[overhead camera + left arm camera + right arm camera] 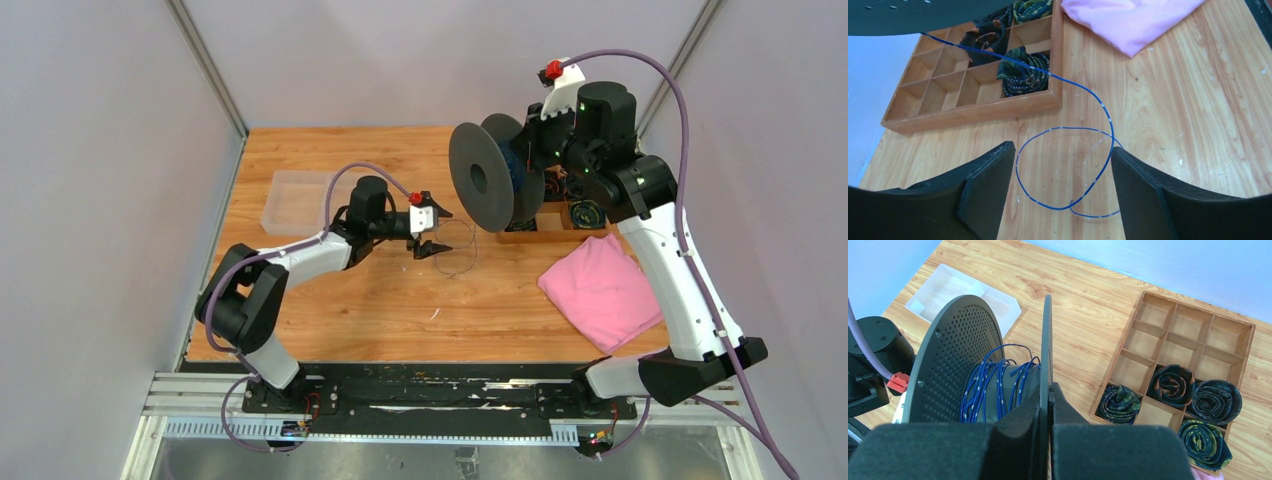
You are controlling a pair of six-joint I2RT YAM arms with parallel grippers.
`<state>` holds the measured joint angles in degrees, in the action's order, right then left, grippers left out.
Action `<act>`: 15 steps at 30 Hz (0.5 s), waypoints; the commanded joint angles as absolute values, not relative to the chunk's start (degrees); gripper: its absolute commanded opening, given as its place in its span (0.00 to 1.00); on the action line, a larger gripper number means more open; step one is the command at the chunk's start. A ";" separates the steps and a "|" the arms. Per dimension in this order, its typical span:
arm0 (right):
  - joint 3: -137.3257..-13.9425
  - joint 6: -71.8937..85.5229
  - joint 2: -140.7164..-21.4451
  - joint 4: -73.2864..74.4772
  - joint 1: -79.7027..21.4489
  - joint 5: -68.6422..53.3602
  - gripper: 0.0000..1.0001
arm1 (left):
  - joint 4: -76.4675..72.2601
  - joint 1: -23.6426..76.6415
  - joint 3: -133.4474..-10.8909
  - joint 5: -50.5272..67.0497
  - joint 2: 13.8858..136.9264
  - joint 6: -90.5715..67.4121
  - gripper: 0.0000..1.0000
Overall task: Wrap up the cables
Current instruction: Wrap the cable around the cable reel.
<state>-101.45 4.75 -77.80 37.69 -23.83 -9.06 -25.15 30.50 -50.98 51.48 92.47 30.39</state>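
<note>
A thin blue cable [1056, 208] hangs in a loose round loop above the wooden table, and shows faintly in the top view [475, 248]. It runs up to a black spool [480, 178] that has more blue cable wound on its core [983, 387]. My left gripper [1062, 150] is open and empty, its fingers standing either side of the loop. My right gripper [1049, 387] is shut on the thin edge of the spool's rear flange and holds the spool [955, 355] upright above the table.
A wooden compartment tray [973, 112] with rolled dark ties stands at the back right [1198, 308]. A pink cloth [600, 285] lies at the right. A clear plastic container [295, 200] sits at the back left.
</note>
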 commanded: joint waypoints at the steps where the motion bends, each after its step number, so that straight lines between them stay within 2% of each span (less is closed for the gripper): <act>1: -103.71 5.98 -76.31 34.72 -23.12 -10.22 0.01 | -20.39 30.95 -53.82 54.19 94.56 41.01 0.74; 4: -103.65 6.02 -76.31 34.80 -23.16 -10.28 0.01 | -13.74 32.18 -55.31 50.39 95.65 47.09 0.71; 6: -103.46 5.89 -76.37 34.80 -23.12 -10.20 0.01 | -10.48 33.07 -56.36 48.09 96.49 49.62 0.65; 15: -103.67 5.47 -76.53 34.34 -22.94 -9.39 0.01 | -6.71 35.99 -56.20 40.93 96.50 51.52 0.17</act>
